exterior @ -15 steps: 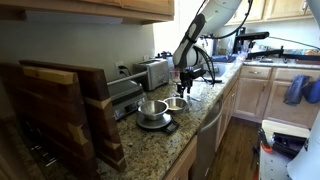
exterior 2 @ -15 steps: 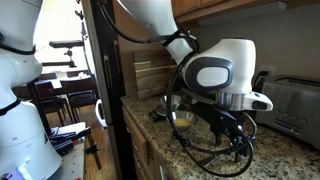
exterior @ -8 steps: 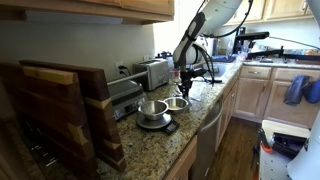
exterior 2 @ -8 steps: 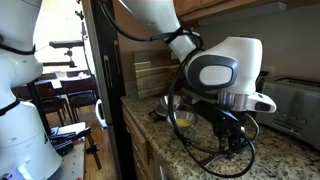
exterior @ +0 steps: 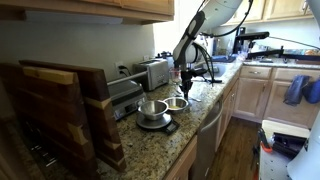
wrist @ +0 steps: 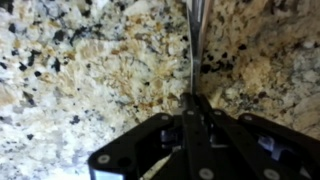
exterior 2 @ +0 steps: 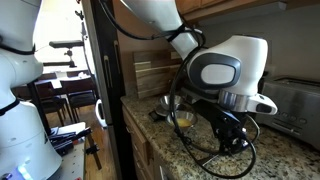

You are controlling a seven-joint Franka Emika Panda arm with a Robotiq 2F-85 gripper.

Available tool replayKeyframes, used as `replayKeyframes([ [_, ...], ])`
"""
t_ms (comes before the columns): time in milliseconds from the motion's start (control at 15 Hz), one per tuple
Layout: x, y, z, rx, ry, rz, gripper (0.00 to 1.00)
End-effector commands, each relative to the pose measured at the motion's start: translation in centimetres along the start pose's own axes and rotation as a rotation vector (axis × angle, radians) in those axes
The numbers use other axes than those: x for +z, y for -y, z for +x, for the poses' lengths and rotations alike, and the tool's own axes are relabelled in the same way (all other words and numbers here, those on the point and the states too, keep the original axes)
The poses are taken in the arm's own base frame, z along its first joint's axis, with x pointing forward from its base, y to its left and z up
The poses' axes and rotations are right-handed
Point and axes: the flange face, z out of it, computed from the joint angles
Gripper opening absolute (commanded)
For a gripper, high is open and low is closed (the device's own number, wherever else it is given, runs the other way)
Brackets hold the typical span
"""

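Jaws that stood wide a second ago have drawn together, while the arm has hardly shifted. From the left in an exterior view: wooden cutting boards point(exterior: 60, 110) stand near, then a steel bowl point(exterior: 152, 107) on a scale point(exterior: 160, 124), a smaller bowl point(exterior: 177, 102), and the gripper point(exterior: 185, 88) low over the granite counter point(exterior: 190, 135). In the wrist view its fingers are pinched tight on a thin metal handle point(wrist: 192, 45), which runs away from them over the stone. The grasp looks made. A lift would call for a slow, straight rise so the slim handle does not slip.
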Motion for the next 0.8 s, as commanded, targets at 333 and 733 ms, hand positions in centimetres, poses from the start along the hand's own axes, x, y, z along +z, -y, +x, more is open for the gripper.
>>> replayKeyframes([
  [333,-4.1,0.9,-1.3,-0.114,0.049,0.039,0.05],
  [733,-8.2,2.9,-2.2,-0.249,0.083,0.042,0.05],
])
